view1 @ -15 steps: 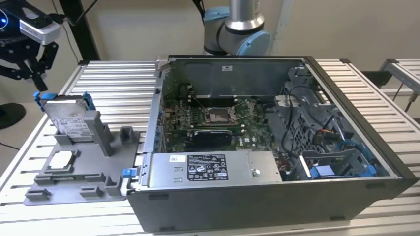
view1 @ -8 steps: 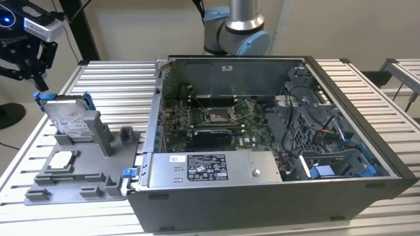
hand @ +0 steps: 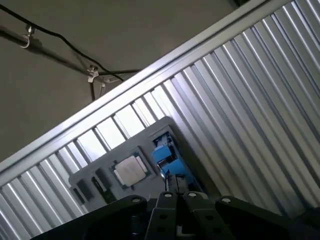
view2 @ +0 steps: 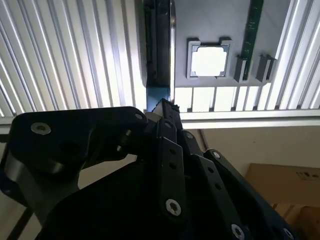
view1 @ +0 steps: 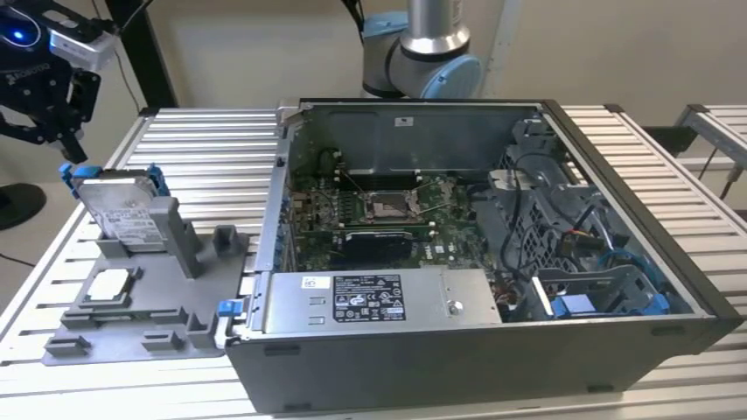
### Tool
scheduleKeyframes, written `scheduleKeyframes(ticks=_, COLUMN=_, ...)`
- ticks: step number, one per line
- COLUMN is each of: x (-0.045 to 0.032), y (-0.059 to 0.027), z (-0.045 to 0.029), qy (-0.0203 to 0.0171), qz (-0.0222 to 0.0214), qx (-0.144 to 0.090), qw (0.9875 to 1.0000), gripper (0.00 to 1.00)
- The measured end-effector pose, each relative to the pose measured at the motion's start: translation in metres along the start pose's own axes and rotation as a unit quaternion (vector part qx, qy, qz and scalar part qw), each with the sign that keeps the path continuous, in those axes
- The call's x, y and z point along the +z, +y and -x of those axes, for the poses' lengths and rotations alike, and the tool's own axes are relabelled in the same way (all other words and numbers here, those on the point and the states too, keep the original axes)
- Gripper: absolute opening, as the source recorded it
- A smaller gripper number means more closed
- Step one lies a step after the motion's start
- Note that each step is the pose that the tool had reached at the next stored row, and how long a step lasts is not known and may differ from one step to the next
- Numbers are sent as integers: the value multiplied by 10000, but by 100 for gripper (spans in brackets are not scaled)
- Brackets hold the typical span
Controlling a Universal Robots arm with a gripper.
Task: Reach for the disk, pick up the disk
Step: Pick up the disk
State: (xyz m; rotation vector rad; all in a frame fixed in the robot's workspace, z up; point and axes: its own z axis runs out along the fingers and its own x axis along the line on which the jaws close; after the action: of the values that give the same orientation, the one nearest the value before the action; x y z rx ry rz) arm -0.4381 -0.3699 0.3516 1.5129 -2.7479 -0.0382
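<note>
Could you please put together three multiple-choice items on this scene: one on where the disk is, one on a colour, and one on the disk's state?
1. Where is the disk?
A. In the grey holder, on the exterior view's left of the computer case.
B. Inside the computer case.
C. On the floor.

2. What colour is the bracket around the disk?
A. Red.
B. Blue.
C. Yellow.

3. How does the disk sit?
A. Lying flat.
B. Lifted clear of the holder.
C. Standing on edge in the holder, leaning.

Answers:
1 A: the exterior view shows the disk in the holder beside the case.
2 B: blue plastic shows at the disk's edges.
3 C: the disk's lower edge is in the holder, and the gripper is close above its top.
</note>
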Motion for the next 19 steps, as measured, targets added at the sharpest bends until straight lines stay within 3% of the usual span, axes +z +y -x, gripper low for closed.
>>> scheduleKeyframes(ticks=4, x=9, y=-2, z=1, qy=10, qz=4, qx=-352, qw=9994, gripper=0)
scheduleKeyframes(ticks=8, x=19, y=-4, z=2, qy=16, qz=5, qx=-701, qw=9975, gripper=0)
scheduleKeyframes(ticks=12, x=20, y=-7, z=4, qy=24, qz=8, qx=-1033, qw=9946, gripper=0)
scheduleKeyframes(ticks=19, x=20, y=-23, z=14, qy=36, qz=12, qx=-1526, qw=9883, gripper=0)
